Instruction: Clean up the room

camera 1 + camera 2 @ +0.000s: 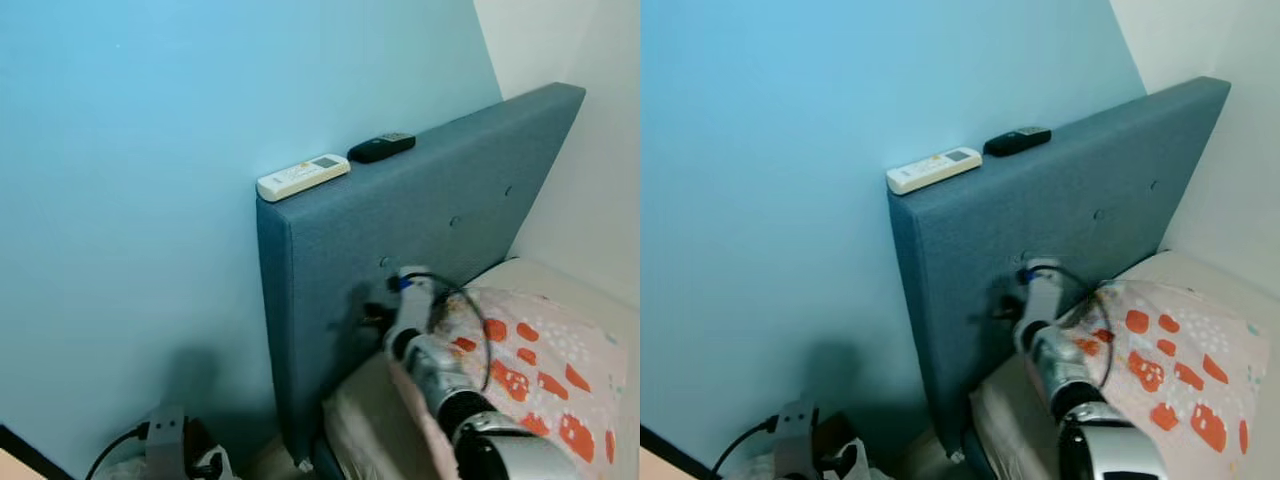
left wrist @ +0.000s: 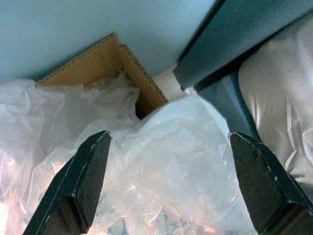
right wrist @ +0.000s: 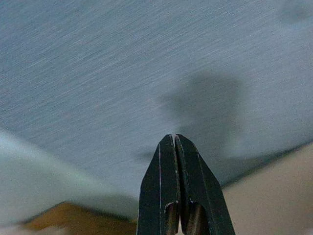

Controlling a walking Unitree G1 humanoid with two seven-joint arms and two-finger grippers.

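Two remotes (image 1: 303, 176) on headboard (image 1: 420, 230) edge

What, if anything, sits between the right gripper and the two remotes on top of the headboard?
Nothing visible. The right gripper, shut, points at the headboard's blue front face low down; the white remote and black remote lie above on its top edge, with open air between.

White remote (image 1: 302, 176) and black remote (image 1: 381, 147) lie flat, just apart, atop the blue headboard (image 1: 400, 230), upper centre of frame.
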